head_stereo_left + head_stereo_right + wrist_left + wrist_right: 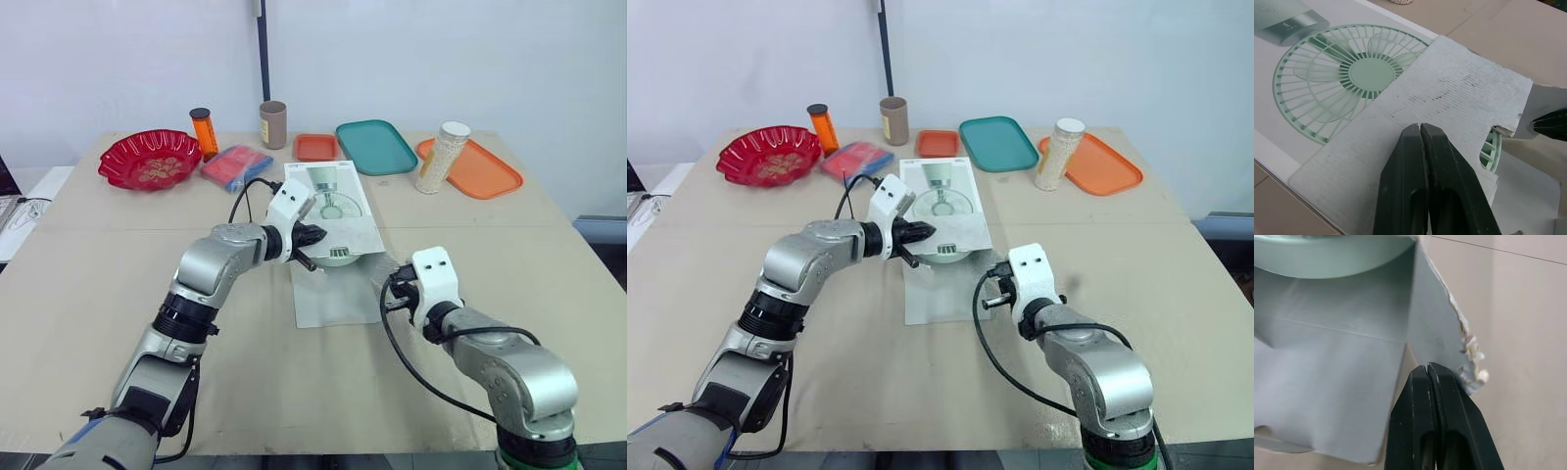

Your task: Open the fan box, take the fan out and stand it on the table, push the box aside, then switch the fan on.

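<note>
Right fingers (1432, 374) are squeezed fully together with nothing between them, tips right at the torn edge of the grey side flap (1440, 323) of the fan box (328, 211). Just past them the box lies flat on the counter (490, 255), near end open, with the green fan (340, 257) rim poking out, still inside. Left fingers (1427, 134) are pressed together too, empty, tips over the lifted cardboard lid flap (1449, 93); can't tell if they touch. Way beyond both: red bowl (149, 159), teal tray (377, 147), orange tray (480, 168).
</note>
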You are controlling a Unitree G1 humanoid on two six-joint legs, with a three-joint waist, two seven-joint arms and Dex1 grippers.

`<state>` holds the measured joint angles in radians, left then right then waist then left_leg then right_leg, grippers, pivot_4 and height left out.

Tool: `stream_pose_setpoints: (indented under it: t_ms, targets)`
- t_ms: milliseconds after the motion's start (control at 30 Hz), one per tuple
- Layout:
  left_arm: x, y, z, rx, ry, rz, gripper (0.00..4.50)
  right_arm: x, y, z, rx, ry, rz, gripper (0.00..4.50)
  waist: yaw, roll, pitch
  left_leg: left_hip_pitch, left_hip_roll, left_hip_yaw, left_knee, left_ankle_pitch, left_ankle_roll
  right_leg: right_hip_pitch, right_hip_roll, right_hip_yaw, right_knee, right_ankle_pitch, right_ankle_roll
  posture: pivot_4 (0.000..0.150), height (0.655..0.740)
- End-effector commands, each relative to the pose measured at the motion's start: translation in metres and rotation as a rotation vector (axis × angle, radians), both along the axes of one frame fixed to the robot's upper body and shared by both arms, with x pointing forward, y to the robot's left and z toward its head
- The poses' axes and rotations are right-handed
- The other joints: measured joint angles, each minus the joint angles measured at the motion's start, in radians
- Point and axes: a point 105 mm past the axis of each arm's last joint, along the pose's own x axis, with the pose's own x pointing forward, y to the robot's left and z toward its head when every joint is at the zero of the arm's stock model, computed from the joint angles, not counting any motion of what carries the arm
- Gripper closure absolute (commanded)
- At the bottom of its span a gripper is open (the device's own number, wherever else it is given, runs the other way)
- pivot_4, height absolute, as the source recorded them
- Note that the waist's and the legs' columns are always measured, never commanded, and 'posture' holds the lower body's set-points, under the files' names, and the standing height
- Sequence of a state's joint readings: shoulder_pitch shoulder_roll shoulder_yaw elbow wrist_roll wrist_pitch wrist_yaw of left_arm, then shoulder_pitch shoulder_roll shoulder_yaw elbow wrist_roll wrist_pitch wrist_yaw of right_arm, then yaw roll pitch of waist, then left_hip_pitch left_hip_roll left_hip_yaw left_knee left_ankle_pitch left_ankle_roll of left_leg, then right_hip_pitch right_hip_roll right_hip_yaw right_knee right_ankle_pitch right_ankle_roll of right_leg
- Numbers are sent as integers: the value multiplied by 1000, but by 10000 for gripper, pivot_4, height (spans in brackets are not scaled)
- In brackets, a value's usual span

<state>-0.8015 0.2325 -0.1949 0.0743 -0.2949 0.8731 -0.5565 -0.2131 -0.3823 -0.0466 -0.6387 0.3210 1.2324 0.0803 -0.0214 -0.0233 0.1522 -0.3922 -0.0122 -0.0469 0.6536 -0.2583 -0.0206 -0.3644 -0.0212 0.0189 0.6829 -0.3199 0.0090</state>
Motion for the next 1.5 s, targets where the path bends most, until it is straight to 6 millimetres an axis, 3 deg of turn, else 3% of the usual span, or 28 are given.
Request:
stream_pose_setpoints:
  t_ms: [33, 133, 400, 600, 733, 900, 1100, 1233, 1500]
  targets:
    - [1, 6, -5, 15, 17, 21, 43868, 13, -5, 13, -14, -82, -2, 44914, 0, 0, 0, 0, 0, 0, 0, 0, 0, 0, 0, 0, 0, 0, 0, 1500, 7382]
    - [1, 9, -5, 15, 16, 30, 43868, 23, -4, 14, -14, -108, 15, 44914, -1, 0, 0, 0, 0, 0, 0, 0, 0, 0, 0, 0, 0, 0, 0, 1500, 7382]
    - [0, 16, -6, 17, 15, 59, 43868, 48, 29, 17, 55, -168, 152, 44914, -3, 0, 0, 0, 0, 1, 0, 0, 0, 0, 0, 1, 0, 0, 0, 1500, 7382]
    - [0, 19, -5, 19, 12, 72, 43868, 53, 45, 18, 87, -177, 221, 44914, -4, 0, 0, 1, 1, 1, 0, 0, 0, 0, 1, 1, 0, 1, -1, 1500, 7382]
    - [0, 20, -5, 18, 11, 79, 43868, 50, 41, 18, 70, -183, 210, 44914, -4, 0, 0, 1, 1, 1, 0, 0, 0, 0, 1, 1, 0, 1, -1, 1500, 7382]
    - [-1, 19, -4, 15, 11, 78, 43868, 36, 23, 43, -30, -269, 195, 44914, -2, 0, 0, 0, 1, 1, 0, 0, 0, 0, 0, 1, 0, 1, -1, 1500, 7382]
    - [0, 16, -2, 5, 12, 71, 43868, 16, 29, 75, -56, -347, 264, 44914, -3, 1, 0, 1, 1, 1, 0, 0, 0, 0, 1, 1, 0, 1, -1, 1500, 7382]
    - [1, 14, 4, -23, 7, 73, 43868, 18, 50, 93, -2, -410, 327, 44914, -3, 1, 0, 0, 1, 1, 0, 0, 0, 0, 1, 1, 0, 1, -1, 1500, 7382]
    - [-3, 23, 40, -106, -69, 110, 43868, 46, 55, 66, 77, -311, 296, 44914, -2, 0, 0, 0, 1, 1, 0, 0, 0, -1, 0, 0, 0, 1, -1, 1500, 7382]
